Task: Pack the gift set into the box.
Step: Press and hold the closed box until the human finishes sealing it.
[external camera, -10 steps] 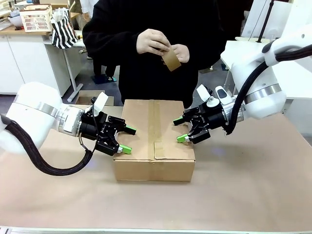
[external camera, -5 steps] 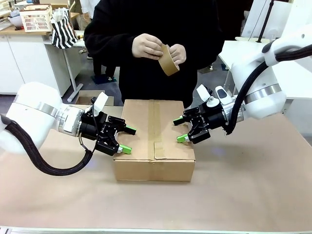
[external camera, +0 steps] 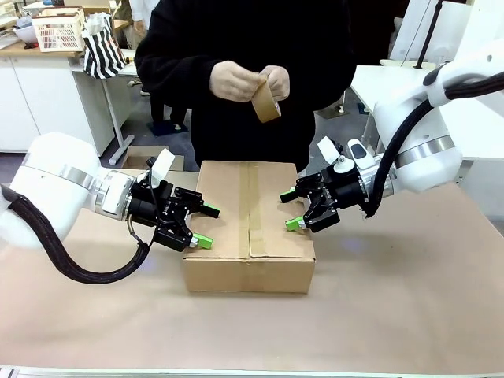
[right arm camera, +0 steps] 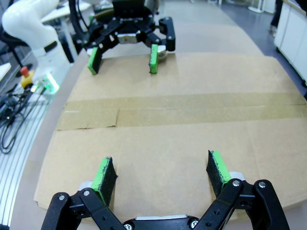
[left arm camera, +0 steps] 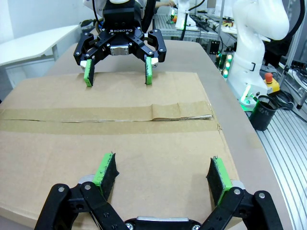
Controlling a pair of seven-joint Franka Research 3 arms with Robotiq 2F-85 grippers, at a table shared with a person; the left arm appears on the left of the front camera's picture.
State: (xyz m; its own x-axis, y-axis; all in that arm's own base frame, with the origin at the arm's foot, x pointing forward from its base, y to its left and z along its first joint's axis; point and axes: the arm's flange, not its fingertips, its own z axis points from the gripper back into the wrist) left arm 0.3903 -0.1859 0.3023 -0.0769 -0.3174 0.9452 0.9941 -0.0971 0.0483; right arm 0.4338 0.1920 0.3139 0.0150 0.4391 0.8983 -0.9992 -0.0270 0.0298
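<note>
While the box (external camera: 249, 236) sits closed on the table (external camera: 409, 299) between both arms, with tape along its centre seam, the left gripper (external camera: 207, 227) hangs over its left edge, jaws spread wide and empty. The right gripper (external camera: 290, 211) is equally wide and empty over the right edge. Contact with the cardboard cannot be confirmed. The person's hands (external camera: 235, 81) hold a tape roll (external camera: 266, 102) beyond the box.

The right claw (left arm camera: 118, 75) bears the print "ROBOTIQ".
</note>
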